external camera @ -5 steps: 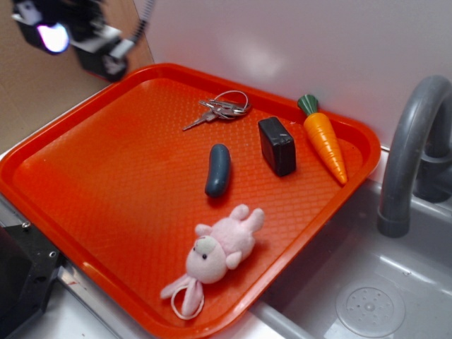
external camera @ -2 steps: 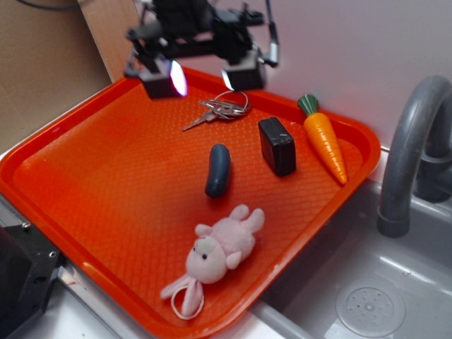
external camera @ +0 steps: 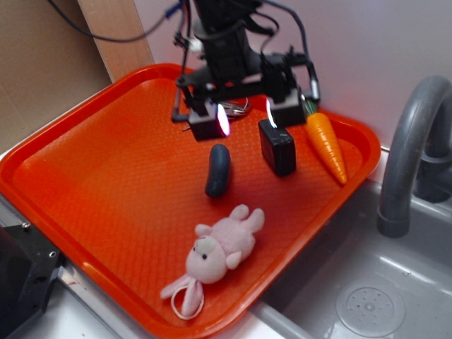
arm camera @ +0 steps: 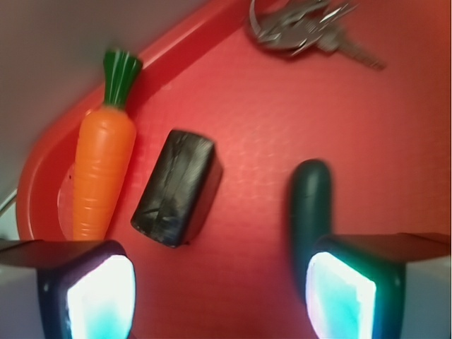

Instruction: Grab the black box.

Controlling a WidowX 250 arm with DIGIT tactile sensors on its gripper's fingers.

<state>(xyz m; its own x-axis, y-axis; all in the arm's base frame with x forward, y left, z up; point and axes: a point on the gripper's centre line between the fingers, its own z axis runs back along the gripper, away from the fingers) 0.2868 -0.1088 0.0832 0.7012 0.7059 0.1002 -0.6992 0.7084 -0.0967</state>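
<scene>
The black box (external camera: 277,146) lies flat on the orange tray (external camera: 106,169) at its back right, between a carrot and a dark capsule. My gripper (external camera: 247,119) hovers open just behind and above it, one finger (external camera: 210,121) over the capsule's far end and the other finger (external camera: 286,113) over the box's far end. In the wrist view the black box (arm camera: 178,187) sits up and to the left of my gripper (arm camera: 220,296). Only bare tray shows between the lit pads.
A toy carrot (external camera: 325,145) (arm camera: 102,173) lies right of the box near the tray rim. A dark blue-grey capsule (external camera: 218,169) (arm camera: 311,205) lies to its left. Keys (arm camera: 304,25) sit behind, and a pink plush bunny (external camera: 219,254) in front. A grey faucet (external camera: 409,148) stands over the sink (external camera: 367,296) at the right.
The gripper has swung from the tray's far left corner rightward and down, and now hangs over the box and capsule. Nothing on the tray has moved.
</scene>
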